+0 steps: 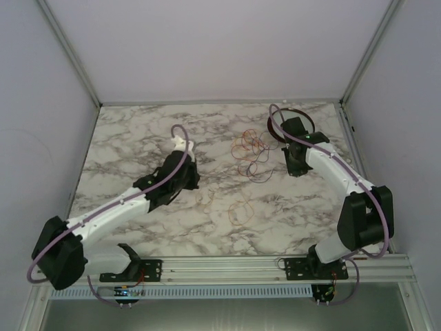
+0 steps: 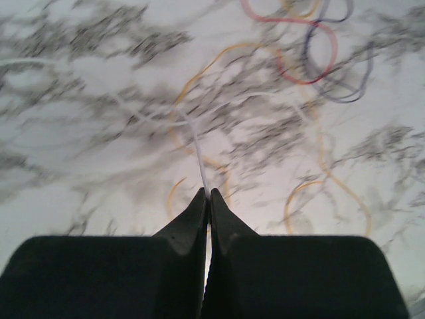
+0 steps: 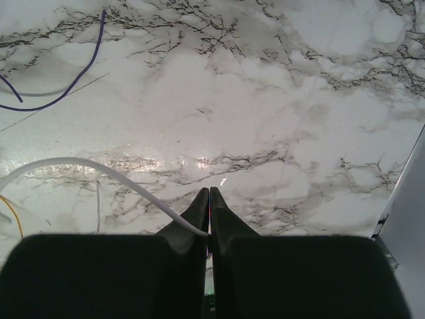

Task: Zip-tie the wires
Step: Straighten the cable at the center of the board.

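Note:
The wires (image 1: 249, 153) lie in loose red, orange and dark loops on the marble table (image 1: 138, 138), between the two arms. My left gripper (image 1: 195, 181) is to their left. In the left wrist view it (image 2: 207, 193) is shut on a thin white zip tie (image 2: 197, 149) that runs forward over an orange wire (image 2: 199, 73). My right gripper (image 1: 295, 172) is to the right of the wires. In the right wrist view it (image 3: 209, 191) is shut on a curved white zip tie (image 3: 99, 166) coming in from the left. A red and blue glint shows in its gap. A purple wire (image 3: 86, 66) lies farther left.
A dark-rimmed round dish (image 1: 303, 114) stands at the back right, partly behind the right arm. More orange loops (image 1: 241, 210) lie nearer the front. The table's right edge and metal frame (image 3: 398, 219) are close to the right gripper.

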`<state>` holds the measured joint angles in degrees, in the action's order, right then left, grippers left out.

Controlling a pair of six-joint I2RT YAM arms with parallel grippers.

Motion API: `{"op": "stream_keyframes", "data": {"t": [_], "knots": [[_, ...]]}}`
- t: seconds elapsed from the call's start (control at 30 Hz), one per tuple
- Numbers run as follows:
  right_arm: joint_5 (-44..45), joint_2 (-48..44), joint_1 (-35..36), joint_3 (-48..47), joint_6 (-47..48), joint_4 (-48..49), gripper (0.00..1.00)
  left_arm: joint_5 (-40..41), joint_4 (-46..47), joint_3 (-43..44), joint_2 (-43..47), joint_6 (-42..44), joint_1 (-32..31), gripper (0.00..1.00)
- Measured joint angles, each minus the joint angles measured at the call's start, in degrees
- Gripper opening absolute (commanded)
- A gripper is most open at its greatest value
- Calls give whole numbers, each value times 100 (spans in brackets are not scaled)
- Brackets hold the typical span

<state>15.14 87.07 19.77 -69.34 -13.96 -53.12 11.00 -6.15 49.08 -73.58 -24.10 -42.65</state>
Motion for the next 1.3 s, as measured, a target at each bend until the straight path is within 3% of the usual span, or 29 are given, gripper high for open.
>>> {"op": "stream_keyframes", "data": {"t": [0.2,0.43,0.73,0.97,1.13,1.3], "knots": [[72,-63,0,0,-17,-22,0,-57,-57,-997,719,-170,216,0],[505,-85,-170,-24,-28,-195,0,-111,-205,-968,354,-127,216,0],[1600,-83,-1447,-1051,44,-483,0,55,-531,-811,-11,-81,356,0],[1888,-214,-2319,-1130,116,-409,0,249,-748,-588,623,39,1036,0],[1716,-260,-2334,-927,192,-332,0,-415,-503,-391,619,251,1106,0],[1532,-260,-2339,-903,247,-280,0,-1261,31,-415,-122,289,1032,0]]}}
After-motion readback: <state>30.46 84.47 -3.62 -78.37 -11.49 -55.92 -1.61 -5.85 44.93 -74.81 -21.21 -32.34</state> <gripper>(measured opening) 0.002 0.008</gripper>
